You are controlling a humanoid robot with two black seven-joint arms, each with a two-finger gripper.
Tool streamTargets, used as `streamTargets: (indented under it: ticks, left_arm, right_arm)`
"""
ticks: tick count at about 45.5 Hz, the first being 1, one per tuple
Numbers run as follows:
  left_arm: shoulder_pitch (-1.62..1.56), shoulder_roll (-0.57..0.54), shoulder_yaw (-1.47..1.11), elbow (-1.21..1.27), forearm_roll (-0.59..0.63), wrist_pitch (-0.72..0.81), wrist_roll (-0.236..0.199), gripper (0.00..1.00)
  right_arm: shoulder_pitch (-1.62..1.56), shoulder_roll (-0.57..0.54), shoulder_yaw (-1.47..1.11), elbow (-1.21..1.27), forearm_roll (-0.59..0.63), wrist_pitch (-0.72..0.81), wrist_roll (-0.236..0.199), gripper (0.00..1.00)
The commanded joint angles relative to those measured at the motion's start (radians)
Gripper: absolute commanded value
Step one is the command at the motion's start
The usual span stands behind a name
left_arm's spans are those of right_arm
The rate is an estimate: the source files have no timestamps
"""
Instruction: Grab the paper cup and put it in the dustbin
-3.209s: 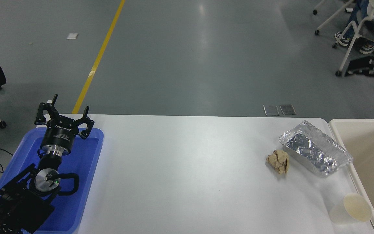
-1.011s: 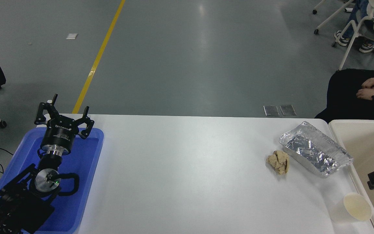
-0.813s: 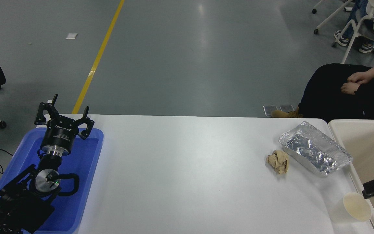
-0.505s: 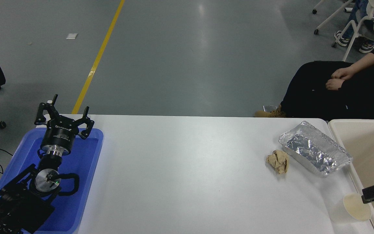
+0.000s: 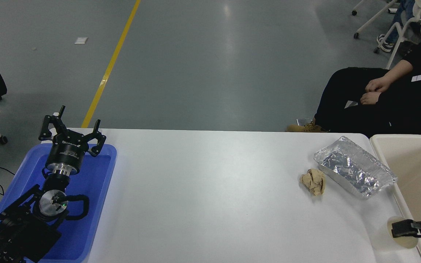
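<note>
We see the paper cup [image 5: 397, 239] on the white worktop [image 5: 210, 204] right beside the beige dustbin [image 5: 408, 164], our right tool [image 5: 402, 229] over its rim, grip unclear, and our left tool [image 5: 72, 128] spread wide over the blue tray [image 5: 97, 190].

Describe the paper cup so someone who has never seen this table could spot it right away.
Start at the big beige dustbin at the table's right edge. Just left of its near rim, at the table's front right corner, stands the paper cup, with the right gripper over its mouth. It is plain white and round-rimmed, unlike the crumpled tan paper ball and silver foil tray farther back.
</note>
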Motion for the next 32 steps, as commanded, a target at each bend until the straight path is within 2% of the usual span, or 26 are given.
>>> streamTargets:
  ticks: [1, 16, 32]
  left_arm:
    - [0.0, 0.0, 0.0, 0.0, 0.0, -0.002, 0.0, 1.0]
    - [0.0, 0.0, 0.0, 0.0, 0.0, 0.0, 0.0, 1.0]
    - [0.0, 0.0, 0.002, 0.0, 0.002, -0.002, 0.001, 1.0]
  right_arm:
    - [-0.039, 0.013, 0.015, -0.016, -0.058, -0.073, 0.005, 0.0]
    - [0.005, -0.041, 0.016, 0.017, -0.062, -0.073, 0.036, 0.0]
    - [0.234, -0.251, -0.01, 0.232, -0.096, -0.022, 0.036, 0.0]
